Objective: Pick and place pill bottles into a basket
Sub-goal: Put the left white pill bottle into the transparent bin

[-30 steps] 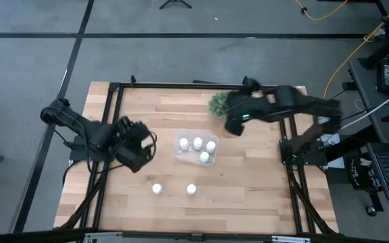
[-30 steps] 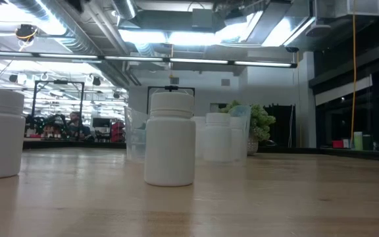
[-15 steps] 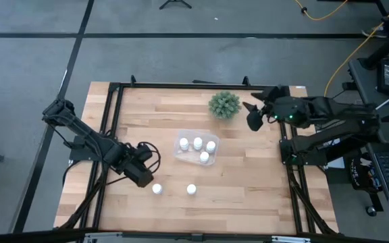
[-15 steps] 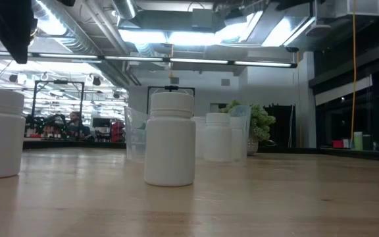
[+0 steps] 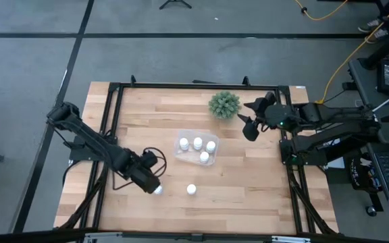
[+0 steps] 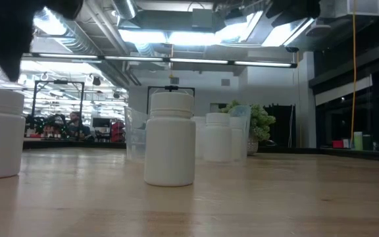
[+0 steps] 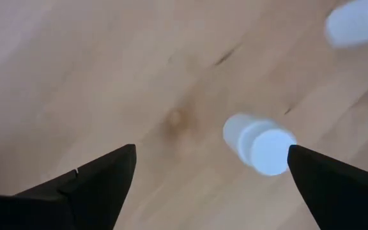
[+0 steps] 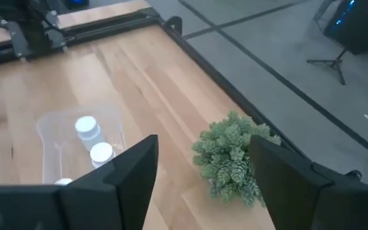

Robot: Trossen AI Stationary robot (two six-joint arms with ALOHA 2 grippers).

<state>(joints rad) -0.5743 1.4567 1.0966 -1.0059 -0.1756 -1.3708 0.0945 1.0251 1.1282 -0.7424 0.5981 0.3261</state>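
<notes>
Pale wooden counter [image 5: 248, 182] on grey floor, basket [image 5: 196, 149] central, left pincer [image 7: 209, 185] spread over seven-o'clock bottle [image 7: 259, 143], right pincer [image 8: 203, 169] spread, likely idle, near plant [image 5: 223, 104].

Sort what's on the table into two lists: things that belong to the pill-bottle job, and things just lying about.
Belongs to the job:
- four pill bottles in the basket
- basket
- loose bottle under the open left gripper
- other loose bottle

Just lying about:
- green spiky plant, beside the open right gripper

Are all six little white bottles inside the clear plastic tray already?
No, the clear plastic rectangular tray holds only four; one small white bottle stands outside and another sits under the left end effector.
</notes>
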